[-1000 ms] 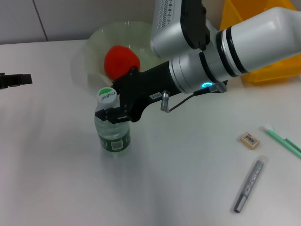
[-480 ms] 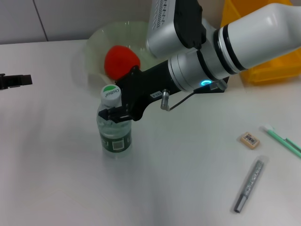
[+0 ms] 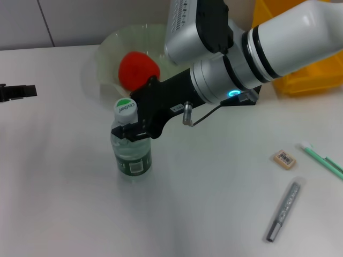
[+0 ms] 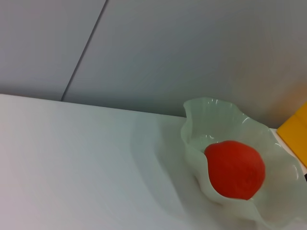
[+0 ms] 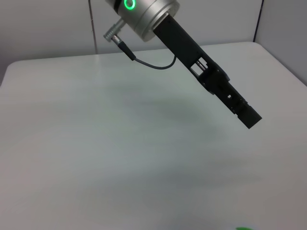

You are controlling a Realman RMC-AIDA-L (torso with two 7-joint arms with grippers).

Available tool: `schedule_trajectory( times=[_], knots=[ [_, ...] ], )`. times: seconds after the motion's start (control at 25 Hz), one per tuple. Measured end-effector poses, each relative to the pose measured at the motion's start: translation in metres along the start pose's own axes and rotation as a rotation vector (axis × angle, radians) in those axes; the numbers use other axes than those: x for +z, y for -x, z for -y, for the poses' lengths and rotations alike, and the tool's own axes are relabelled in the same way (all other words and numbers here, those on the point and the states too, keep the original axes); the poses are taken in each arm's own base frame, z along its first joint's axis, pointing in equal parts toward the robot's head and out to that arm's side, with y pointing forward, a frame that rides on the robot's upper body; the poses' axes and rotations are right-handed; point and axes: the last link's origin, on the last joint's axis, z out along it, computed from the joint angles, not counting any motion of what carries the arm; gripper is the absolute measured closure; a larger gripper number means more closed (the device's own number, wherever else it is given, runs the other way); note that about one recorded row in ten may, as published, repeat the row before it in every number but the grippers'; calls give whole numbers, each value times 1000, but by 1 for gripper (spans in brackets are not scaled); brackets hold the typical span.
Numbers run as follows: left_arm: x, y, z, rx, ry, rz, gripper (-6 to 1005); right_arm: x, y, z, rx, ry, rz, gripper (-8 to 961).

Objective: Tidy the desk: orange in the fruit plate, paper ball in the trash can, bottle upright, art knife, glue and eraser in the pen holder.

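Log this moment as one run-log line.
right pincer: part open around bottle, upright on desk | left pincer: parked at desk's left edge | orange: in fruit plate | eraser: on desk

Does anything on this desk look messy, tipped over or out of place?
Nothing is spilled. The bottle stands upright in the right pincer, and the orange sits in the fruit plate. The eraser and two pen-like items lie loose on the desk, not put away.

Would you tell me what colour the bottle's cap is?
The cap on the bottle is white with a green patch, clearest in the head view.
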Motion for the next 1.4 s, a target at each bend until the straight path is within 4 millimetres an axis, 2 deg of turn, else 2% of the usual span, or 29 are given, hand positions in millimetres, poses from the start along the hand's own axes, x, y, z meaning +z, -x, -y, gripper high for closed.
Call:
schedule_trajectory(
  times=[0.56, 1.4],
  knots=[
    [0, 1, 0, -2, 3, 0, 546, -6, 15, -1, -41, -17, 40, 415],
    [-1, 3, 0, -8, 4, 0, 546, 2, 2, 4, 47, 8, 4, 369]
  ],
)
